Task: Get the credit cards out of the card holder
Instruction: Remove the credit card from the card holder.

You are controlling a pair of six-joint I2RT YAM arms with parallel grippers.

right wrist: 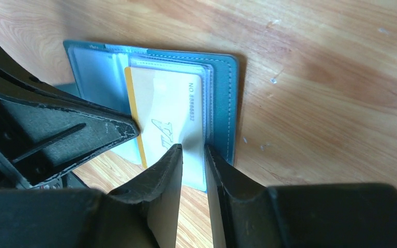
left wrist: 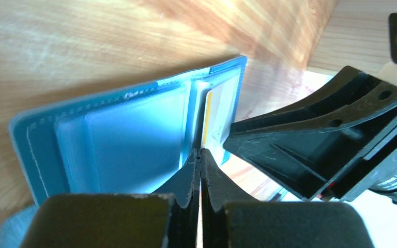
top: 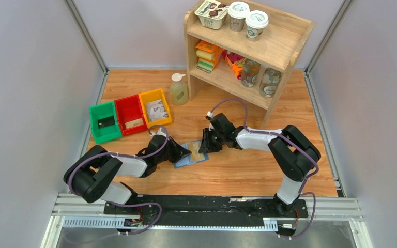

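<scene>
At the middle of the counter [top: 227, 173], seen from above, the card holder [top: 186, 161] lay open and flat, its light blue pockets facing up. In the right wrist view a yellow-edged credit card [right wrist: 165, 106] stuck partway out of the pockets on the holder's right half, reaching left toward the fold. The left gripper [left wrist: 200, 155] came in from the lower left of the overhead view with its jaws pressed together, their tips right at the card's yellow edge; whether the card was nipped between them I could not tell. The right gripper [right wrist: 192, 151] reached in from the right, its jaws a narrow gap apart, tips down over the card and the pocket beside it. Toward the upper left of the overhead view a green bin [top: 94, 124], a red bin [top: 124, 106] and a yellow bin [top: 150, 95] stood side by side, the green and red ones each with a small flat card-like thing [top: 106, 122] lying inside, the yellow one with larger white printed papers.
</scene>
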